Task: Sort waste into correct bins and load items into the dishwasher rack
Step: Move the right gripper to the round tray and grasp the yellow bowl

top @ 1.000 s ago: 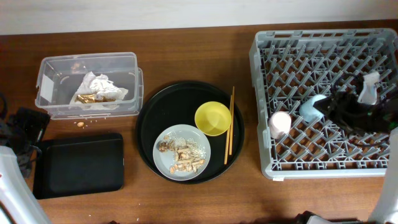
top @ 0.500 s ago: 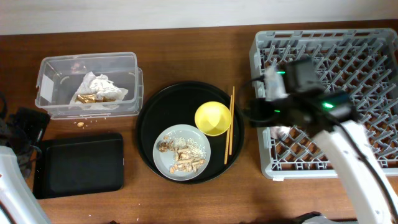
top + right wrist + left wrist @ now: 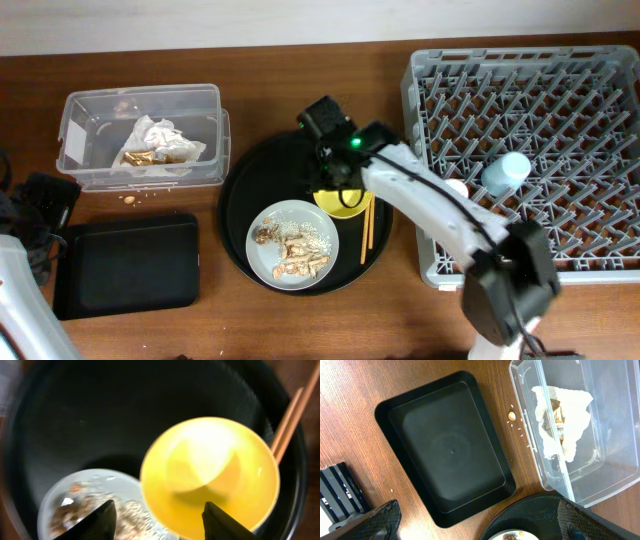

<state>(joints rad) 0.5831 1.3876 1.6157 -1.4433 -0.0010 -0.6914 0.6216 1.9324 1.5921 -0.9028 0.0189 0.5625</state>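
Note:
My right gripper (image 3: 335,178) (image 3: 162,522) is open and empty, hovering over the yellow bowl (image 3: 210,475) (image 3: 347,207) on the round black tray. The grey-blue plate (image 3: 292,243) (image 3: 75,505) with rice and brown scraps lies beside the bowl. The chopsticks (image 3: 368,222) (image 3: 290,420) lie at the tray's right. The light-blue cup (image 3: 505,172) and the pink cup (image 3: 455,187) are in the grey rack (image 3: 530,80). The napkin (image 3: 155,143) (image 3: 560,420) lies in the clear tub (image 3: 90,105) (image 3: 615,390). The shallow black tray (image 3: 128,262) (image 3: 450,450) is empty. My left gripper (image 3: 480,527) is open and empty.
The round black tray (image 3: 260,170) (image 3: 100,410) carries the bowl, plate and chopsticks. A few crumbs (image 3: 128,199) (image 3: 511,414) lie on the wooden table between the tub and the shallow tray. My right arm stretches from the front right across the rack's left corner.
My right arm has swung left out of the rack to above the yellow bowl. The two cups stay in the rack. The left arm has not moved.

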